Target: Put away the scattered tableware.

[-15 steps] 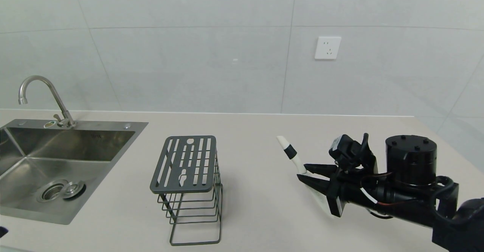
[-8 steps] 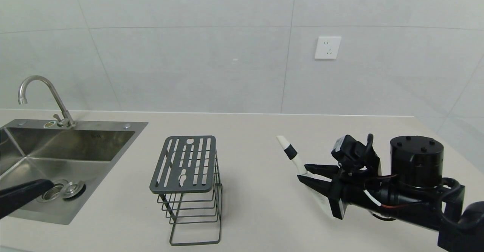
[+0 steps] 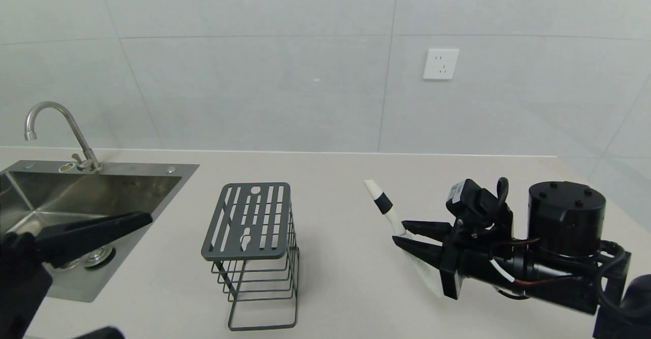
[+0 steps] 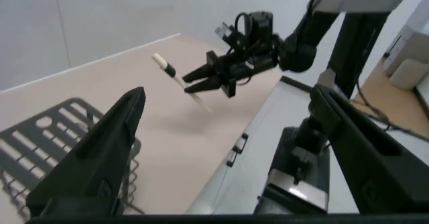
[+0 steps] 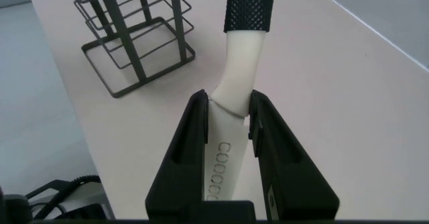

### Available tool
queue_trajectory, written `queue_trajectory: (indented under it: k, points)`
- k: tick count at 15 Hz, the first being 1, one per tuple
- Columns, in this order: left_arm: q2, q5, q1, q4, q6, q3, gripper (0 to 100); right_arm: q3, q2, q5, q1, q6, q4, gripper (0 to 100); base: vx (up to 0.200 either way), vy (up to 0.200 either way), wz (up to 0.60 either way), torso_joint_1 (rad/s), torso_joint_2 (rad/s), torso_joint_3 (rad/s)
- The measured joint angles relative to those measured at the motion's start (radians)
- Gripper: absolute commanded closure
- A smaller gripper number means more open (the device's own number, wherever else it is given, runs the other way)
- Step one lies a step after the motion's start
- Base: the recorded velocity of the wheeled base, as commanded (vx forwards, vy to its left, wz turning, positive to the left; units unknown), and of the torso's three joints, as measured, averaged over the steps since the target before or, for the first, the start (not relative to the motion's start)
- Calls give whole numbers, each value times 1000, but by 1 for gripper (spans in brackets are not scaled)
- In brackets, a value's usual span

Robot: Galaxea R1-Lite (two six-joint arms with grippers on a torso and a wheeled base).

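My right gripper [image 3: 400, 231] pinches the white utensil [image 3: 383, 206] at its neck, above the worktop [image 3: 346, 278] right of the wire rack [image 3: 249, 227]; I judge it light, stiff, slick; my left gripper [image 3: 131, 274] gapes wide

Stainless steel sink [image 3: 101, 194] set in left end of beige countertop [image 3: 346, 288], curved steel faucet [image 3: 76, 133] at its back rim; white wall socket [image 3: 441, 64] on grey tiled wall [image 3: 254, 74], far right of faucet
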Motion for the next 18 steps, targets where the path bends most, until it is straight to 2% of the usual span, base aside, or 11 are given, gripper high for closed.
queue_trajectory:
  k: [2,6,8,11,13,18]
  points:
    - [74,-19,-11,-79,-51,-19,0,0,0,2,2,24,-17,100,0,0,0,0,0,0]
    - [247,-29,-41,-203,-58,-36,0,-4,-1,6,2,38,-40,100,0,0,0,0,0,0]
    - [318,-18,-47,-220,-59,-61,0,-6,-2,21,2,39,-53,100,0,0,0,0,0,0]
    - [423,34,-69,-225,-56,-116,0,-12,-2,23,1,63,-102,100,0,0,0,0,0,0]
    - [479,95,-107,-226,-54,-153,0,-12,-2,21,2,73,-123,100,0,0,0,0,0,0]
    - [634,248,-253,-227,-53,-254,0,-5,-10,17,1,74,-128,100,0,0,0,0,0,0]
